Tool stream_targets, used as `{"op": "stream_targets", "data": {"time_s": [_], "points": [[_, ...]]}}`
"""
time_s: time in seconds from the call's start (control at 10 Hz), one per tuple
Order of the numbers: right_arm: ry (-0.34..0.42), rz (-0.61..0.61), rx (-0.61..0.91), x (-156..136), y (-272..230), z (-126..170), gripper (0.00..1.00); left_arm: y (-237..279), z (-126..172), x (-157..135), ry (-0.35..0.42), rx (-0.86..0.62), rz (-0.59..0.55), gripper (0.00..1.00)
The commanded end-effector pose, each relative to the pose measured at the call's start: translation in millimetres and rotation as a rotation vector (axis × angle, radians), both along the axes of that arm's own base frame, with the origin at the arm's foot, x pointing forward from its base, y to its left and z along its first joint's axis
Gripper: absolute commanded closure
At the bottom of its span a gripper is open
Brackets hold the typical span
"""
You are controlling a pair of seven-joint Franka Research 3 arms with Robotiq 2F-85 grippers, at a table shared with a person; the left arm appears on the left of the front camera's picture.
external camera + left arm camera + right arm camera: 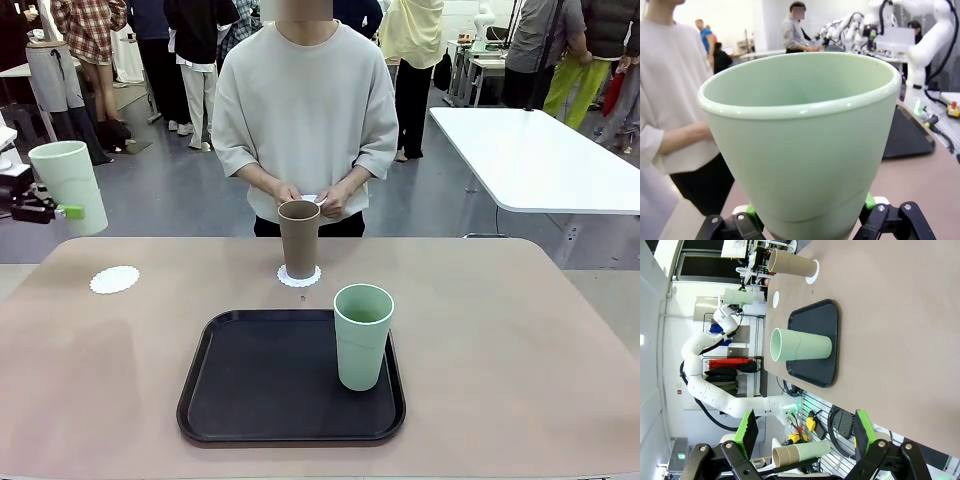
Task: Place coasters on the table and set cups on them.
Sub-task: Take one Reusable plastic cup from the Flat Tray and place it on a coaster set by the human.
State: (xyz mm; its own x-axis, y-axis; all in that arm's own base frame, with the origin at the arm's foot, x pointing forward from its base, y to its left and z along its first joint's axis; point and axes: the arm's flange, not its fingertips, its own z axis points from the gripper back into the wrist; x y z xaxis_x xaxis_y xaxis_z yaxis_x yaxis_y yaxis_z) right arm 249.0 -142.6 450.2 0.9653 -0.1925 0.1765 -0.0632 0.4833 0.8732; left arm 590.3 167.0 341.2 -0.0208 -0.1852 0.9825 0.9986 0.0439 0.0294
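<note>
One cup point(68, 180) aloft in L gripper point(810, 212)

We see 1 black tray point(262, 392) with rounded corners. Beyond the tray stands 1 person point(305, 110) dressed in pale grey. Beyond the tray to its right is a white table point(535, 155); farther back stand several people point(190, 45).
</note>
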Motion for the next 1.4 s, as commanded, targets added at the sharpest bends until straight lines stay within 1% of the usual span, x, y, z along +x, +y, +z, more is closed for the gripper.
{"op": "stream_targets", "data": {"time_s": [0.0, 0.4, 0.6, 1.0, 1.3], "points": [[-0.013, 0.002, 0.015, 2, 1, 0, 0.0, 4, -18, -12, -0.028, 0.015, -0.023, 0.18], [-0.013, 0.002, 0.015, 2, 1, 0, 0.0, -12, -48, -9, -0.024, -0.01, -0.011, 0.18], [-0.013, 0.002, 0.015, 2, 1, 0, 0.0, -17, -62, -3, 0.014, 0.016, -0.024, 0.18], [-0.013, 0.002, 0.015, 2, 1, 0, 0.0, -27, -89, 7, -0.004, 0.033, -0.008, 0.18], [-0.013, 0.002, 0.015, 2, 1, 0, 0.0, -24, -98, 14, 0.016, 0.015, -0.031, 0.18]]}}
